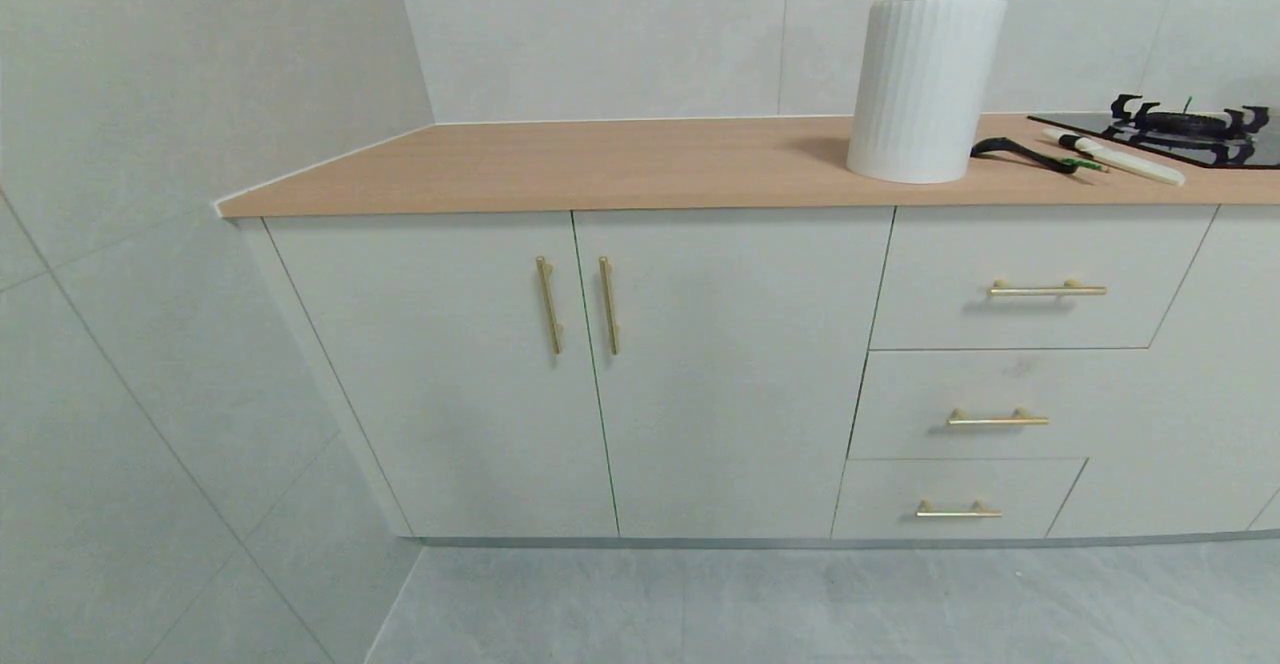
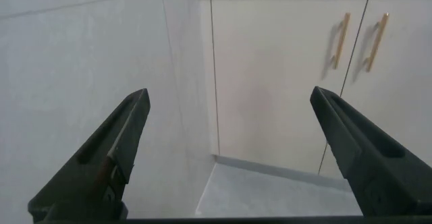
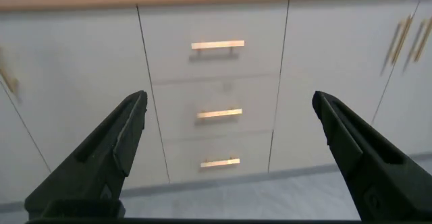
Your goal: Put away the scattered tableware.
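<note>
the scattered tableware lies at the upper right of the head view on the counter, between the white ribbed holder and the hob. to my eye the step is closing in squarely, then raising an arm above counter height. the head view gives that layout; the wrist views give the left gripper and right gripper, both spread wide, empty, low before the cabinet fronts.

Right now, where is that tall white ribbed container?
In the head view the white ribbed container stands upright on the wooden countertop, toward the right, above the drawers; a black-handled utensil lies just to its right.
</note>
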You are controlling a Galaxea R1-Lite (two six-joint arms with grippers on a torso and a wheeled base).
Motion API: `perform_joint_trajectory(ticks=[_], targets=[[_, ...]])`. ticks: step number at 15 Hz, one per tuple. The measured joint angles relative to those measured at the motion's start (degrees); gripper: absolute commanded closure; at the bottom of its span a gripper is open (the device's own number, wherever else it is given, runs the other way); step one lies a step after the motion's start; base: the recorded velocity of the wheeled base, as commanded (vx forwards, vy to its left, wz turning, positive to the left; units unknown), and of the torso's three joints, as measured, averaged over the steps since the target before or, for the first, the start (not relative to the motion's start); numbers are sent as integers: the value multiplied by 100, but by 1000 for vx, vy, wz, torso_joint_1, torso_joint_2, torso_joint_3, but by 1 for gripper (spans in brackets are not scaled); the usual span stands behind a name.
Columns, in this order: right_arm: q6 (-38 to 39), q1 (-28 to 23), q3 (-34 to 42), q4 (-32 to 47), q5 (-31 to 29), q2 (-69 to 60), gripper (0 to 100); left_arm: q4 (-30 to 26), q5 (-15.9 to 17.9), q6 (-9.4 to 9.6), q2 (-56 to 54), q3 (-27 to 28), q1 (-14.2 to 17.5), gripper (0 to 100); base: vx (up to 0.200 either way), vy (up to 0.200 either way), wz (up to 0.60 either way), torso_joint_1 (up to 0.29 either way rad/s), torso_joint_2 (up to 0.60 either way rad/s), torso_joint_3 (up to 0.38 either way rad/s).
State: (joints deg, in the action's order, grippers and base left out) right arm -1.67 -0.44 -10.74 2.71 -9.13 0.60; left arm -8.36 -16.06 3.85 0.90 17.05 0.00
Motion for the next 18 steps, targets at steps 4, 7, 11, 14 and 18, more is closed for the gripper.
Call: perform_joint_trajectory(ticks=[4,7,11,14,18], targets=[[-44,-9,967,-511,295,-65,0,940,774,-49,-77,-1124,16,0,0,0,0,0,0,0],[-40,-9,1041,-273,588,-71,0,1211,1573,-390,-83,-1624,13,0,0,0,0,0,0,0],[96,-2,1045,-202,785,-73,0,1145,1894,-494,-83,-1698,16,0,0,0,0,0,0,0],[116,0,1047,-191,794,-73,0,1104,1453,-339,-85,-1705,16,0,0,0,0,0,0,0],[121,-2,1056,-189,783,-73,0,841,1488,-169,-39,-1703,2,0,0,0,0,0,0,0]])
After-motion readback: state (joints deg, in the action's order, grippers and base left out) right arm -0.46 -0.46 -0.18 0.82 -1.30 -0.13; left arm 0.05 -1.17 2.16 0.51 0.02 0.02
